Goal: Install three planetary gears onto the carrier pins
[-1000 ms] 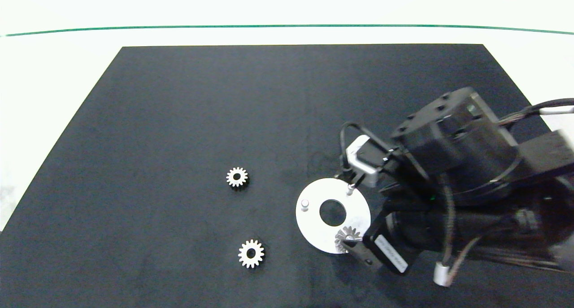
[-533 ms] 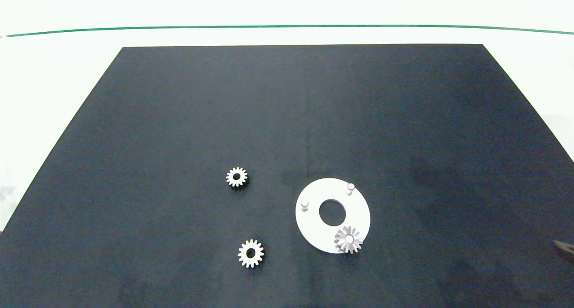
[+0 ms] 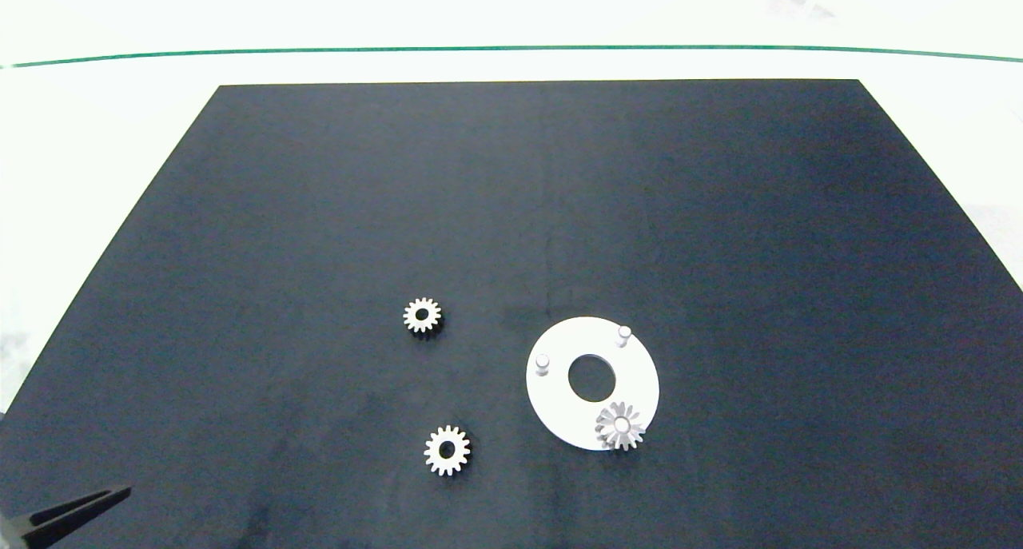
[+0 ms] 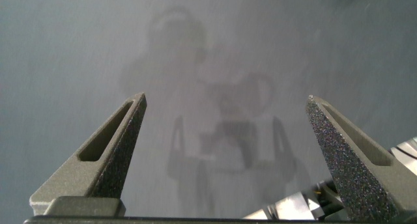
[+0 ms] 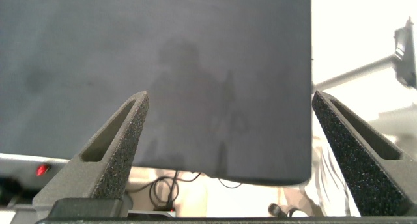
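two loose gears lie on the black mat (image 3: 320,213) covering the desk: far one (image 3: 422,316), near one (image 3: 447,451), both flat, well apart. left gripper (image 4: 225,159) at the mat's near-left corner, jaws released, holding nothing. right of the gears, white disc (image 3: 593,383) with two bare pins (image 3: 543,364) (image 3: 624,335); third gear (image 3: 620,426) seated on the near pin. right gripper (image 5: 228,162) over the mat's edge, jaws released, empty.

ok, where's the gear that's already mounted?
Head view: the mounted gear sits on the white disc's near-right pin, right of the two loose gears.
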### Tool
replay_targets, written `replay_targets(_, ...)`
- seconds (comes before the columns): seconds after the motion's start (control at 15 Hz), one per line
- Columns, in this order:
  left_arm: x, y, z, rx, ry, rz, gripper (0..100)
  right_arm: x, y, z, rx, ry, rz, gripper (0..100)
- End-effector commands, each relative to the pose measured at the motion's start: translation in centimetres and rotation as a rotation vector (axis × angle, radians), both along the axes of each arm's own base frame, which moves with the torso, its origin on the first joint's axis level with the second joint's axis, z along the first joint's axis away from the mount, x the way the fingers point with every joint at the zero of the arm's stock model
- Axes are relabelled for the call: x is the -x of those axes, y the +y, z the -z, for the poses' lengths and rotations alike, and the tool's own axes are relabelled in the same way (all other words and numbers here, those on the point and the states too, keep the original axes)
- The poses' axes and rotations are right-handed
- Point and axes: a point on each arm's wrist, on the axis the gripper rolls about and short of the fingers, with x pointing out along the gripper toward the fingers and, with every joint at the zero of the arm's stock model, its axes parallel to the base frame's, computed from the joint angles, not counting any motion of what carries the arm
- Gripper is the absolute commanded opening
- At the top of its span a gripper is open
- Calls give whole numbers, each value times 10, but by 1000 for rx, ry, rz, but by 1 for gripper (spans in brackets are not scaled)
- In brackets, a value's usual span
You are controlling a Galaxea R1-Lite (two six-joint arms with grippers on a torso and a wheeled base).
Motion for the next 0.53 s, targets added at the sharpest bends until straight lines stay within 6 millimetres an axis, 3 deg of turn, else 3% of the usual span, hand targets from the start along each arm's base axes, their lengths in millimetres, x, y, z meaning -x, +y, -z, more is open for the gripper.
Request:
replay_targets(0.07, -37, -24, 0, -79, 102, 117, 100, 13, -2, 12, -19, -59, 44, 100)
replay_targets(0.4, -67, -62, 10, -127, 106, 195, 100, 19, 1, 13, 10, -78, 80, 100)
replay_targets(0.53, -67, -82, 7, -139, 39, 212, 100, 21, 1, 11, 13, -90, 86, 100)
